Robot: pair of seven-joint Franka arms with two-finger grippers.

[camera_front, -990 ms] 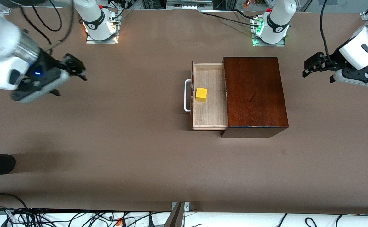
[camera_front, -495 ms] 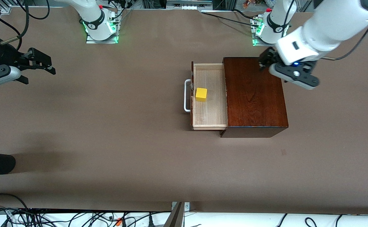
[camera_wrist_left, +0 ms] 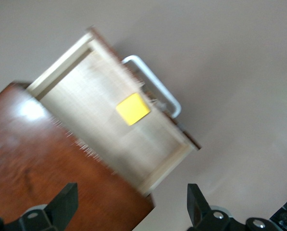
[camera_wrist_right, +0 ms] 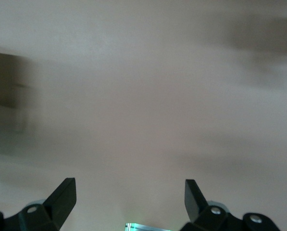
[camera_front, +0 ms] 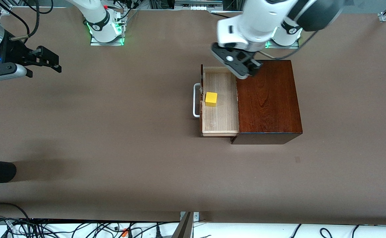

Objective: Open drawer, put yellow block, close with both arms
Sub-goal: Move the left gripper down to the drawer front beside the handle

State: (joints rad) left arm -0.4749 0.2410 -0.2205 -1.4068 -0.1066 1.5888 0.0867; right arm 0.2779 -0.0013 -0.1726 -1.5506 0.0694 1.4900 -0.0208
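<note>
Left hand [camera_front: 246, 67] and right hand [camera_front: 46, 61] both aloft, fingers apart.

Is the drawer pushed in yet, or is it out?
Out. The drawer stands pulled from the box, its pale tray exposed with the yellow block sitting inside.

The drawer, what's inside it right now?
The drawer stands pulled out of the dark wooden box and holds only the yellow block, resting on its floor beside the handle end. Whatever part remains inside the box is covered.
</note>
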